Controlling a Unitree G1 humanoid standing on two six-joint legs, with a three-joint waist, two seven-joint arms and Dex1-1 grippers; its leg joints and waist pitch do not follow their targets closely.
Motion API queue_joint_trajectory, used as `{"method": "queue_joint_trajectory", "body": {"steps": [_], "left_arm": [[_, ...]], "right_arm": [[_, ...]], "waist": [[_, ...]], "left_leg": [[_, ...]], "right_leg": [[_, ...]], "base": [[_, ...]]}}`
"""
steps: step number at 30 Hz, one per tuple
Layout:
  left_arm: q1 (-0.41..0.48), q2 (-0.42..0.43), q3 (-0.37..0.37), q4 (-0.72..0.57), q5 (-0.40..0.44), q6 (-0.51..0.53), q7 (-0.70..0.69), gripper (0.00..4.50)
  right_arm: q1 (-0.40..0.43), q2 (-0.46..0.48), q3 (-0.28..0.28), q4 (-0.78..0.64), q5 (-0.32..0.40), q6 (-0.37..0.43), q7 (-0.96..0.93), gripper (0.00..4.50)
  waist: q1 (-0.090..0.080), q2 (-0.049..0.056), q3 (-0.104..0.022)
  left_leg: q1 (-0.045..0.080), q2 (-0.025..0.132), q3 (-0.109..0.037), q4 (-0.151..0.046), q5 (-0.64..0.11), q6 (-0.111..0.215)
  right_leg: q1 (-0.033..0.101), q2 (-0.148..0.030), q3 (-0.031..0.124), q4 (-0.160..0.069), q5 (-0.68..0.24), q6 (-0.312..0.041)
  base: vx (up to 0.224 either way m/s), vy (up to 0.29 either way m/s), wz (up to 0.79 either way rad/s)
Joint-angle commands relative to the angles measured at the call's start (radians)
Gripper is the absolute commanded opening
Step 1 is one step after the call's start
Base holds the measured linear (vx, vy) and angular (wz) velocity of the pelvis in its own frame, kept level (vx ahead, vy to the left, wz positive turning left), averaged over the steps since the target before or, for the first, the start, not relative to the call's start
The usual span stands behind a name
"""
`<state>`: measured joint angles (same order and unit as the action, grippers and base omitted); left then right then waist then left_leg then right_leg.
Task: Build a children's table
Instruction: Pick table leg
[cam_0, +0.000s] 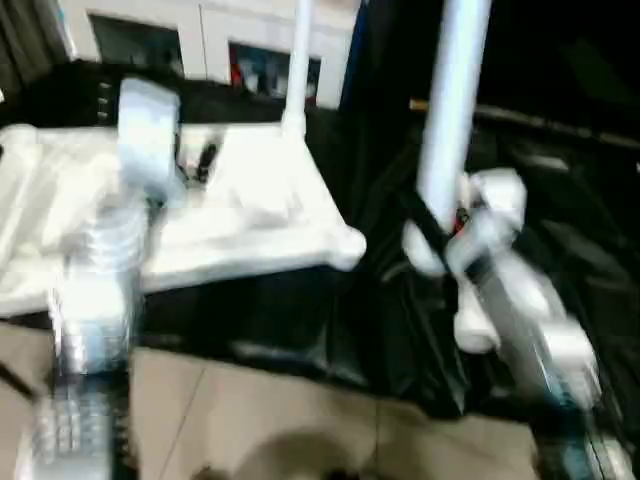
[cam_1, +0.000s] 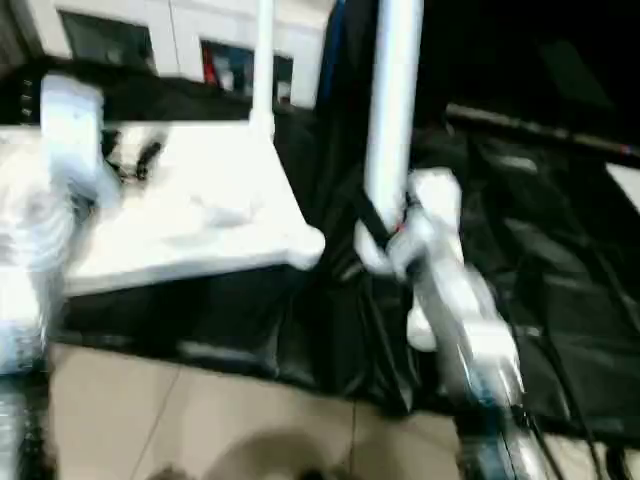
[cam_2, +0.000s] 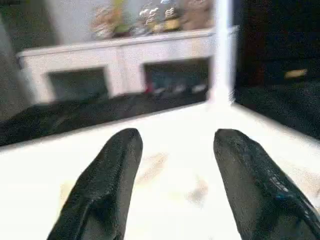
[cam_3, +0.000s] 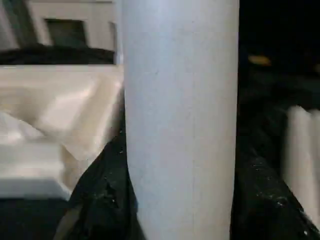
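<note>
White plastic takes up the left half of the head views: the children's table top lies upside down on a surface draped in black cloth, its rounded corner socket pointing toward the middle of the scene. One leg already stands upright in the far corner socket of the top, rising past the upper edge of the view. Behind it stands a white cabinet with glass doors, with small figures on top. The right pincer is closed around a second table leg, holding it upright just to the right of the top's near corner and apart from it; in the right wrist view this leg sits between the two black fingers, which press against its sides. The right forearm slants up from the lower right toward that grip. The left pincer hangs over the flat white surface of the top with its two black fingers spread well apart and nothing between them. The left forearm rises from the lower left over the near edge of the top. Pale floor tiles show along the bottom, in front of the black cloth.
</note>
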<state>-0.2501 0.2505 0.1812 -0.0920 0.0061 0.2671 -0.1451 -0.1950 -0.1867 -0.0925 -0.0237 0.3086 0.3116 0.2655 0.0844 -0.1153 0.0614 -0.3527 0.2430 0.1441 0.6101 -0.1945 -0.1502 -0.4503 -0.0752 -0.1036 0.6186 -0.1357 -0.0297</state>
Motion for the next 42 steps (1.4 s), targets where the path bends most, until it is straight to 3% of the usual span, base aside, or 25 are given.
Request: {"method": "queue_joint_trajectory", "body": {"steps": [1, 5, 6, 8, 10, 11, 16, 18, 19, 20, 21, 23, 24, 26, 27, 28, 30, 31, 32, 33, 35, 36, 37, 38, 42], "left_arm": [[0.063, -0.022, -0.028, -0.095, -0.002, -0.024, 0.010, 2.74], [0.109, -0.048, -0.058, -0.134, 0.001, 0.005, 0.027, 2.74], [0.116, -0.051, -0.066, -0.144, 0.016, 0.011, 0.039, 2.74], [0.128, -0.057, -0.078, -0.152, 0.027, 0.001, 0.044, 2.74], [0.138, -0.069, -0.085, -0.158, 0.027, -0.008, 0.043, 2.74], [0.142, -0.070, -0.092, -0.158, 0.035, -0.011, 0.043, 2.74], [0.141, -0.058, -0.106, -0.160, 0.049, -0.008, 0.039, 2.74], [0.137, -0.045, -0.114, -0.166, 0.057, 0.000, 0.037, 2.74], [0.137, -0.045, -0.114, -0.166, 0.057, 0.000, 0.037, 2.74], [0.130, -0.037, -0.119, -0.171, 0.066, 0.006, 0.034, 2.74], [0.127, -0.032, -0.121, -0.171, 0.073, 0.010, 0.032, 2.74], [0.125, -0.030, -0.123, -0.171, 0.078, 0.012, 0.031, 2.74], [0.123, -0.025, -0.125, -0.171, 0.079, 0.014, 0.026, 2.74], [0.122, -0.015, -0.125, -0.174, 0.080, 0.020, 0.020, 2.74], [0.122, -0.015, -0.125, -0.174, 0.080, 0.020, 0.020, 2.74], [0.122, -0.001, -0.120, -0.189, 0.074, 0.042, 0.009, 2.74], [0.121, 0.011, -0.116, -0.202, 0.070, 0.064, 0.000, 2.74], [0.121, 0.009, -0.109, -0.206, 0.056, 0.066, -0.004, 2.74], [0.115, 0.018, -0.109, -0.204, 0.052, 0.086, -0.020, 2.74], [0.115, 0.018, -0.109, -0.204, 0.052, 0.086, -0.020, 2.74], [0.101, 0.025, -0.109, -0.175, 0.017, 0.090, -0.059, 2.74], [0.091, 0.035, -0.119, -0.146, 0.000, 0.074, -0.092, 2.74], [0.084, 0.032, -0.118, -0.126, -0.019, 0.058, -0.106, 2.74], [0.067, 0.019, -0.117, -0.084, -0.057, 0.038, -0.129, 2.74], [0.031, -0.018, -0.116, 0.003, -0.121, -0.005, -0.190, 2.74]], "right_arm": [[0.021, 0.008, -0.034, -0.084, 0.011, 0.003, -0.054, 1.93], [0.056, 0.035, -0.034, -0.096, 0.026, -0.007, -0.064, 1.93], [0.066, 0.039, -0.029, -0.107, 0.023, 0.000, -0.061, 1.93], [0.081, 0.045, -0.023, -0.126, 0.023, 0.006, -0.054, 1.93], [0.095, 0.054, -0.015, -0.145, 0.028, 0.005, -0.048, 1.93], [0.104, 0.058, 0.005, -0.155, 0.022, -0.007, -0.041, 1.93], [0.111, 0.063, 0.027, -0.160, 0.020, -0.021, -0.026, 1.93], [0.116, 0.070, 0.035, -0.158, 0.022, -0.022, -0.018, 1.93], [0.116, 0.070, 0.035, -0.158, 0.022, -0.022, -0.018, 1.93], [0.122, 0.077, 0.048, -0.150, 0.015, -0.028, -0.005, 1.93], [0.124, 0.080, 0.054, -0.143, 0.017, -0.028, 0.003, 1.93], [0.125, 0.081, 0.058, -0.139, 0.019, -0.028, 0.008, 1.93], [0.127, 0.085, 0.066, -0.131, 0.013, -0.036, 0.008, 1.93], [0.129, 0.091, 0.075, -0.125, 0.010, -0.045, 0.012, 1.93], [0.129, 0.091, 0.075, -0.125, 0.010, -0.045, 0.012, 1.93], [0.128, 0.101, 0.096, -0.111, -0.004, -0.070, 0.016, 1.93], [0.122, 0.109, 0.113, -0.093, -0.016, -0.096, 0.025, 1.93], [0.114, 0.119, 0.113, -0.085, -0.005, -0.096, 0.032, 1.93], [0.100, 0.120, 0.119, -0.084, -0.008, -0.102, 0.040, 1.93], [0.100, 0.120, 0.119, -0.084, -0.008, -0.102, 0.040, 1.93], [0.084, 0.120, 0.128, -0.098, 0.008, -0.092, 0.068, 1.93], [0.076, 0.117, 0.134, -0.105, 0.008, -0.082, 0.074, 1.93], [0.073, 0.118, 0.133, -0.111, 0.021, -0.070, 0.080, 1.93], [0.066, 0.122, 0.129, -0.119, 0.044, -0.051, 0.090, 1.93], [0.049, 0.110, 0.125, -0.114, 0.071, -0.023, 0.116, 1.93]], "waist": [[-0.003, 0.015, -0.069], [-0.031, 0.053, -0.046], [-0.004, 0.074, -0.030], [0.062, 0.062, 0.001], [0.054, 0.002, -0.011], [0.101, 0.006, -0.028], [0.093, 0.057, -0.054], [0.050, 0.079, -0.065], [0.050, 0.079, -0.065], [0.036, 0.063, -0.068], [0.076, 0.023, -0.067], [0.120, 0.019, -0.073], [0.119, 0.025, -0.072], [0.106, 0.088, -0.091], [0.053, 0.128, -0.086], [0.025, 0.189, -0.104], [0.023, 0.153, -0.101], [0.011, 0.181, -0.102], [0.032, 0.174, -0.079], [0.027, 0.133, -0.091], [0.046, 0.071, -0.065], [0.067, 0.059, -0.074], [0.061, 0.070, -0.073], [0.050, 0.062, -0.073], [0.013, 0.126, -0.075]], "left_leg": [[-0.002, -0.039, 0.028, -0.056, -0.311, 0.017], [0.077, 0.010, -0.005, -0.089, -0.640, 0.065], [0.014, 0.098, -0.019, -0.195, -0.838, 0.077], [0.034, 0.115, 0.030, -0.216, -0.944, 0.094], [0.093, -0.028, 0.060, 0.007, -0.660, 0.027], [0.019, -0.041, 0.035, 0.090, -0.248, 0.108], [0.063, -0.019, 0.006, -0.084, -0.186, 0.097], [0.208, 0.067, -0.085, -0.130, -0.292, 0.232], [0.208, 0.067, -0.085, -0.130, -0.292, 0.232], [0.197, 0.046, -0.077, -0.109, -0.243, 0.363], [0.045, -0.107, 0.022, -0.017, -0.189, 0.317], [-0.065, -0.093, -0.026, 0.111, -0.136, 0.213], [-0.107, -0.092, -0.042, 0.091, -0.045, 0.159], [-0.074, -0.090, -0.048, -0.029, 0.159, 0.290], [0.076, -0.041, -0.181, -0.061, 0.077, 0.484], [0.154, -0.050, -0.281, -0.054, 0.157, 0.694], [0.139, -0.070, -0.328, -0.045, 0.184, 0.690], [0.155, -0.051, -0.284, -0.025, 0.244, 0.590], [0.097, -0.058, -0.251, -0.061, 0.333, 0.490], [0.108, -0.055, -0.244, -0.045, 0.444, 0.481], [0.006, -0.143, -0.119, -0.011, 0.237, 0.358], [0.005, -0.155, -0.096, 0.058, 0.020, 0.269], [-0.008, -0.134, -0.112, 0.046, 0.033, 0.233], [-0.016, -0.129, -0.088, 0.012, 0.091, 0.154], [0.023, -0.045, -0.102, -0.040, -0.001, 0.127]], "right_leg": [[0.057, -0.030, 0.009, -0.129, -0.662, 0.100], [0.075, 0.001, -0.080, -0.180, -0.707, 0.095], [0.159, -0.009, -0.055, 0.067, -0.424, -0.001], [0.143, -0.013, 0.010, 0.172, -0.407, -0.020], [0.091, -0.079, 0.069, -0.112, -1.065, 0.058], [0.175, -0.147, 0.174, -0.143, -1.169, 0.042], [0.212, -0.016, 0.087, -0.070, -0.451, -0.111], [0.101, -0.014, 0.049, 0.023, -0.240, -0.130], [0.101, -0.014, 0.049, 0.023, -0.240, -0.130], [0.101, -0.050, 0.069, 0.012, -0.129, -0.106], [0.265, -0.061, 0.158, -0.072, -0.048, -0.122], [0.353, -0.167, 0.256, -0.128, -0.030, -0.138], [0.370, -0.103, 0.200, -0.105, 0.121, -0.121], [0.362, -0.020, 0.024, -0.102, 0.172, 0.033], [0.211, 0.073, -0.064, 0.042, -0.120, 0.081], [0.129, 0.091, -0.036, 0.125, -0.404, 0.078], [0.067, 0.071, 0.015, 0.165, -0.347, 0.069], [0.033, 0.056, 0.033, 0.164, -0.272, 0.092], [0.028, 0.049, 0.048, 0.177, -0.111, 0.124], [0.010, 0.033, 0.071, 0.139, -0.029, 0.115], [0.087, -0.044, 0.177, -0.049, 0.174, 0.099], [0.103, -0.138, 0.259, -0.078, 0.026, 0.079], [0.126, -0.160, 0.259, -0.059, 0.126, 0.026], [0.132, -0.081, 0.196, -0.037, 0.346, -0.052], [0.083, -0.037, 0.129, -0.025, 0.016, -0.173]], "base": [[0.000, 0.000, 0.00], [0.000, 0.000, 0.00], [0.000, 0.000, 0.00], [0.011, -0.087, -0.05], [0.042, -0.110, -0.14], [0.063, -0.064, 0.01], [0.094, -0.035, 0.15], [0.173, -0.006, 0.09], [0.189, -0.031, 0.04], [0.172, -0.035, 0.03], [0.172, -0.035, 0.03], [0.219, 0.039, 0.15], [0.229, 0.068, 0.13], [0.134, 0.065, 0.11], [0.092, 0.071, 0.18], [0.139, 0.022, 0.16], [0.195, -0.013, 0.27], [0.127, 0.031, 0.28], [0.110, 0.015, 0.06], [0.110, 0.015, 0.06], [0.084, 0.001, 0.24], [0.073, -0.008, 0.36], [0.058, -0.042, 0.26], [0.030, -0.054, 0.07], [0.007, -0.013, 0.02]]}}
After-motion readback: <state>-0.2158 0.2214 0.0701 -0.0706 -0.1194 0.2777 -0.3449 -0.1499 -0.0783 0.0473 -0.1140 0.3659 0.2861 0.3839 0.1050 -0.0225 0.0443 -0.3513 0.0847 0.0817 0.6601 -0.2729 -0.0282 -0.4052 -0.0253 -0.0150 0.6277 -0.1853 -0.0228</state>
